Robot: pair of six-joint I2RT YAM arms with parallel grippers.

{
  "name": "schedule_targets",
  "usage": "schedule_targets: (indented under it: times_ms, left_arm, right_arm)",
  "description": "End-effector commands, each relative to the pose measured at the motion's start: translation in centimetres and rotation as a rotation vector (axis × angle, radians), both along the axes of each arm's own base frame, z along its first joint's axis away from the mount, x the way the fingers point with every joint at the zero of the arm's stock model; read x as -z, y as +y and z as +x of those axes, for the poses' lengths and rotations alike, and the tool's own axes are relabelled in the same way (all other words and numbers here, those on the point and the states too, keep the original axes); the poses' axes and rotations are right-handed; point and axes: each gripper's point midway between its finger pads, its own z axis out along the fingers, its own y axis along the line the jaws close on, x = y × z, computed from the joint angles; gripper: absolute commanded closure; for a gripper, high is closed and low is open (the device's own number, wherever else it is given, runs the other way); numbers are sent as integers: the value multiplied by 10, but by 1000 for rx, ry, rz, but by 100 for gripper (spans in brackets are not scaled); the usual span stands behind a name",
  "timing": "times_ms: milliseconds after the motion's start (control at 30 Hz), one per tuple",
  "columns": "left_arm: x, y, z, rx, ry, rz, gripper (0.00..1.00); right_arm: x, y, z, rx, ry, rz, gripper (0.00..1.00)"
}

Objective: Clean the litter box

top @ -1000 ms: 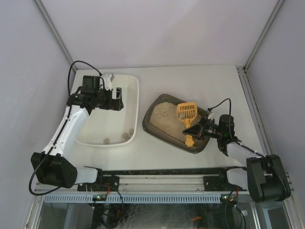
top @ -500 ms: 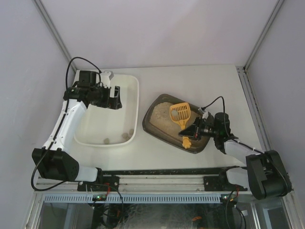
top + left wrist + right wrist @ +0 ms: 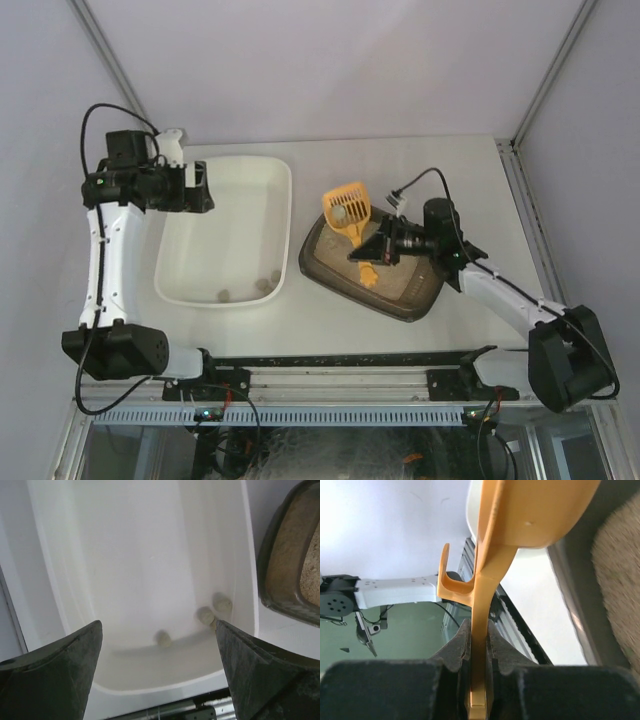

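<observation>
The dark grey-brown litter box (image 3: 412,306) with beige litter sits right of centre. My right gripper (image 3: 376,250) is shut on the handle of a yellow scoop (image 3: 347,208). It holds the scoop raised over the box's far-left corner, with a small pale clump in its head. In the right wrist view the scoop handle (image 3: 483,600) is pinched between my fingers, and the box rim (image 3: 570,610) lies to the right. My left gripper (image 3: 203,188) is open and empty above the far-left edge of the white tub (image 3: 283,215).
The white tub (image 3: 65,610) holds three pale clumps (image 3: 163,638) near its near end. The litter box edge (image 3: 272,575) lies just right of the tub. A metal rail (image 3: 340,385) runs along the near table edge. Walls enclose the table.
My right gripper has lifted the scoop out of the litter and carried it left toward the tub. My left arm has swung left, off the tub's middle to its far-left edge.
</observation>
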Motion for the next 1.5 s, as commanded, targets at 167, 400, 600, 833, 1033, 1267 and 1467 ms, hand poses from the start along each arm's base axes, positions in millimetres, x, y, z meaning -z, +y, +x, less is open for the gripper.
schedule_targets:
  times_ms: [167,400,600,833,1033,1267,1467]
  left_arm:
    - [11,42,-27,-52,153,-188,3]
    - [20,70,-35,-120,209,-232,2]
    - [20,90,-38,-160,221,-249,2]
    - [21,97,-38,-151,223,-232,0]
    - [21,100,-40,-145,223,-208,0]
    - [20,95,-44,-117,206,-206,0]
    - [19,86,-47,-88,196,-218,0]
  right_arm:
    - [-32,102,14,-146,-69,-165,100]
    - [-7,175,16,-237,-174,-499,100]
    - [7,191,28,-244,-475,-927,100]
    - [11,184,34,-211,-821,-1272,100]
    - [0,176,42,-149,-1046,-1474,100]
    - [-19,177,46,-104,-1088,-1408,100]
    - [-51,158,45,-20,-1011,-1311,100]
